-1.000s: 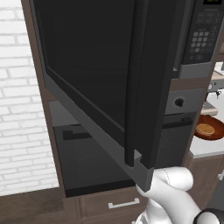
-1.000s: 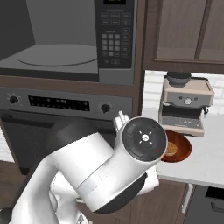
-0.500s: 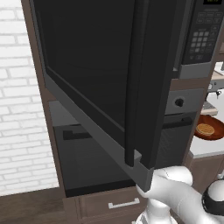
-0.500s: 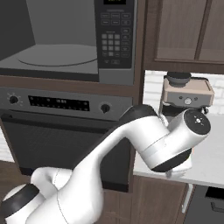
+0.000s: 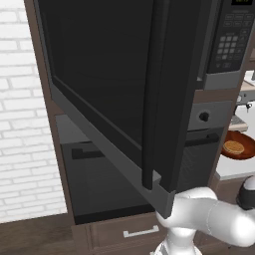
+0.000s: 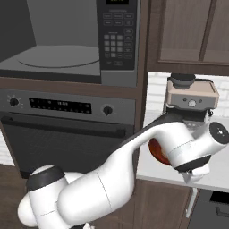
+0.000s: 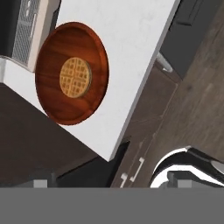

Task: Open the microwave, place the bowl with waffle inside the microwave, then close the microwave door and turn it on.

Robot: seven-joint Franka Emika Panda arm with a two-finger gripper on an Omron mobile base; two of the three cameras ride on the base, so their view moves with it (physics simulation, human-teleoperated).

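In the left base view, the microwave door [image 5: 119, 94] hangs open. In the right base view, the arm [image 6: 147, 147] bends rightward over the bench [image 6: 210, 176]. In the hand view, the reddish-brown bowl with waffle [image 7: 71, 73] sits on that bench; fingers open, empty.

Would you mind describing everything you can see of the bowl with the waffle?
The bowl with waffle is round, shallow and reddish-brown with a wood-like grain. It sits upright on the white counter, near the counter's edge and close beside the coffee machine. A small golden waffle with a grid pattern lies flat in its middle. In the left base view it shows beside the oven. Nothing grips it; in the right base view the arm partly hides it.
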